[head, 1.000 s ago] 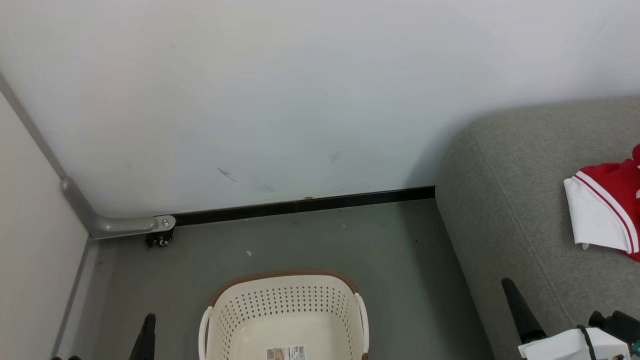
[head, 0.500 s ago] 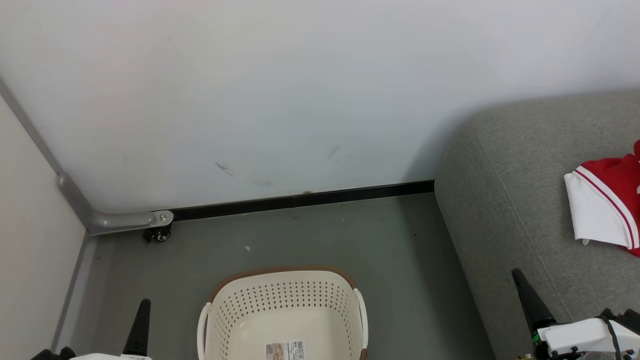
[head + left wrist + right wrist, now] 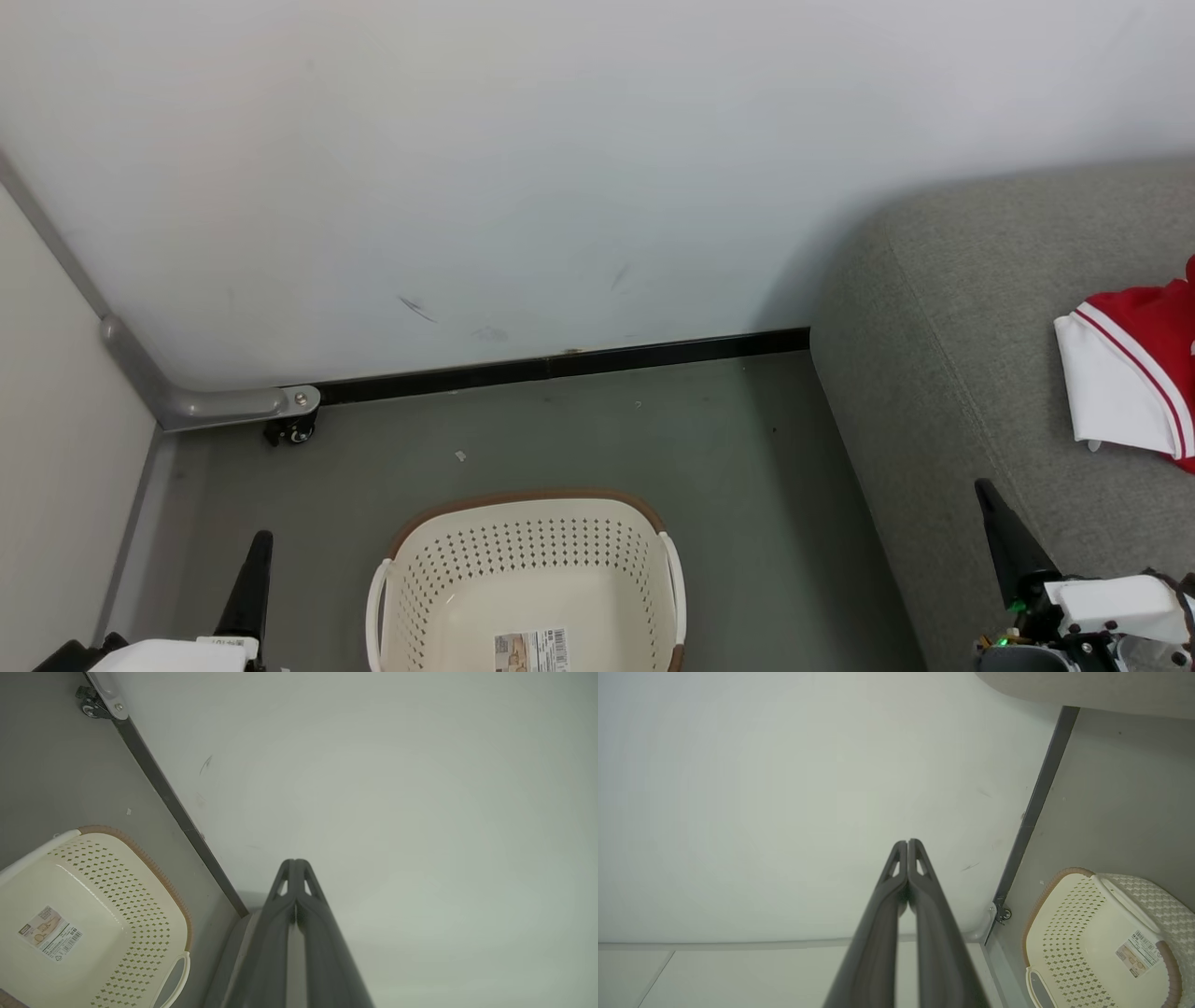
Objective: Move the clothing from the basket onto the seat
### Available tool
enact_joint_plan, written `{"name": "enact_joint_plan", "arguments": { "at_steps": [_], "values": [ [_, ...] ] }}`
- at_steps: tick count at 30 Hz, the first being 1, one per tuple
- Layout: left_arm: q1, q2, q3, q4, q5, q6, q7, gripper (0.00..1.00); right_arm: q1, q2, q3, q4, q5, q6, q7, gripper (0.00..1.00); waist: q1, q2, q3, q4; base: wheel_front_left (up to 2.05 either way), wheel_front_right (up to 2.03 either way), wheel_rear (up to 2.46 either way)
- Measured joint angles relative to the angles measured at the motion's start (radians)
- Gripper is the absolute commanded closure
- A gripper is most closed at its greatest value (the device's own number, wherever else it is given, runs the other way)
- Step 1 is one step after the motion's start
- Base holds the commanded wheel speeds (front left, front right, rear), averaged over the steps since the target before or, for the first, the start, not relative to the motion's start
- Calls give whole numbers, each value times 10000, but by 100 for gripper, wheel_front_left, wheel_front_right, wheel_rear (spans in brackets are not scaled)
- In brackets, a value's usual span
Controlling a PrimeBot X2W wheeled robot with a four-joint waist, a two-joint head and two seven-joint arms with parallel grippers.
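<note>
A red garment with white panel and stripes, the clothing point(image 3: 1134, 378), lies on the grey seat point(image 3: 962, 373) at the right edge of the head view. The cream basket point(image 3: 527, 583) with brown rim stands on the floor at bottom centre, a label sticker on its bare bottom; it also appears as the basket point(image 3: 88, 914) in the left wrist view and the basket point(image 3: 1092, 938) in the right wrist view. My left gripper point(image 3: 260, 541) is shut at lower left, beside the basket. My right gripper point(image 3: 982, 488) is shut at lower right, over the seat's front. Both hold nothing, as the left gripper point(image 3: 295, 862) and right gripper point(image 3: 907, 842) show.
A white wall point(image 3: 523, 168) with a black skirting strip point(image 3: 560, 366) runs behind the basket. A grey metal frame foot with a small castor point(image 3: 291, 431) stands at the left corner. Grey floor point(image 3: 728, 467) lies between basket and seat.
The head camera has tilted, so the whole scene sits a little higher in view. Both grippers show further up from the bottom edge, still shut.
</note>
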Motion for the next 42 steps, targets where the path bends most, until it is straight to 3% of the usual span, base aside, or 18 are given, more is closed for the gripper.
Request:
{"name": "enact_joint_plan", "arguments": {
  "at_steps": [10,42],
  "values": [
    [-254,4,138,6,-1151,-38,339,100,-71,-121,-127,111,1501,0,244,100,-1,0,79,-23,0,0,0],
    [-266,4,138,4,-1168,-77,337,100,-225,-119,-230,230,1544,0,309,100,-2,0,81,-26,0,0,0]
  ]
}}
